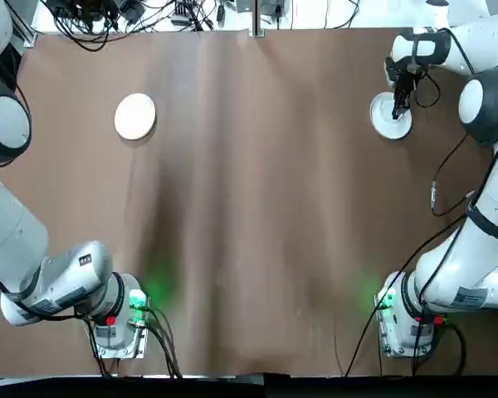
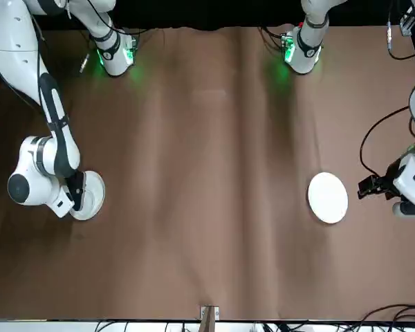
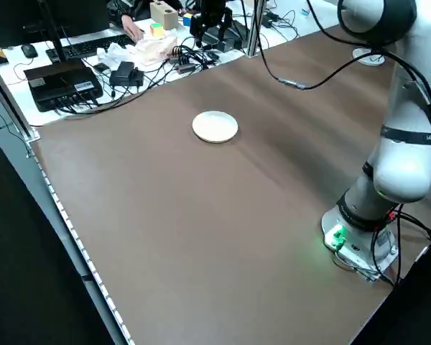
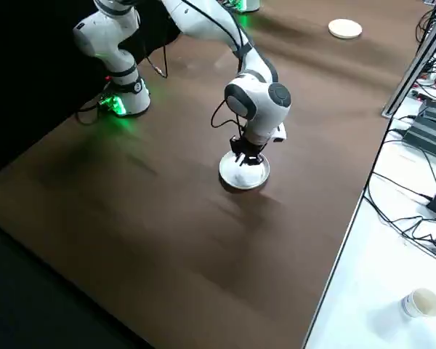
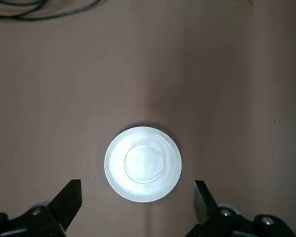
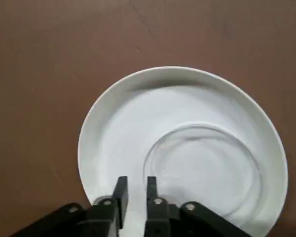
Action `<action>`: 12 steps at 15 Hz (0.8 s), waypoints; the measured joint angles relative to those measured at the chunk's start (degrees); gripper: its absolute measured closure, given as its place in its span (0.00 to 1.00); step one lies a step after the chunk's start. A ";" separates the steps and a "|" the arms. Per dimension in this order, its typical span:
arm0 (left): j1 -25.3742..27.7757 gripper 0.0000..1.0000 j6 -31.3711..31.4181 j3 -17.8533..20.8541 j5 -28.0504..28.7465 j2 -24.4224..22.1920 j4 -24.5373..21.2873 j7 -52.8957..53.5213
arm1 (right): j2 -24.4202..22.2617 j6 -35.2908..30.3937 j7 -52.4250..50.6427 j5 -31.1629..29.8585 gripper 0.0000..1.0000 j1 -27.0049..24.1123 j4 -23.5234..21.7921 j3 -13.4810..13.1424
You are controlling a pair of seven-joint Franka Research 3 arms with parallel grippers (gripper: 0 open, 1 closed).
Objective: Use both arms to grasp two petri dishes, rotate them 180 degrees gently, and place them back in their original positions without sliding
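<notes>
The right end effector (image 6: 137, 197) is over its petri dish (image 6: 202, 163), fingers apart by a narrow gap, nothing between them. The left end effector (image 5: 138, 212), fingers wide apart, has its petri dish (image 5: 143, 164) ahead, below and beyond the fingertips.

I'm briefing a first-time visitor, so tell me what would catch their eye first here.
Probably the right gripper, small and dark, poised over the ringed white dish at the table's far right. Next, the other bright round dish at the far left, standing out on brown, with the left gripper off to its outer side.
</notes>
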 joint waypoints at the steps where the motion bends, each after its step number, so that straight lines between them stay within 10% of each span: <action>1: 0.00 0.00 -0.82 -0.29 -0.01 -1.01 0.26 0.00 | -0.01 -0.29 0.00 0.01 0.68 -0.01 0.00 0.00; 8: -2.54 0.00 -10.11 0.15 -1.88 -11.04 0.92 -0.51 | -1.05 -13.09 2.43 6.38 0.05 -2.14 11.18 -0.33; 12: -12.50 0.00 -17.19 9.65 -4.61 -17.37 0.83 -2.20 | -2.19 -16.34 20.23 9.01 0.00 -2.53 20.57 -0.19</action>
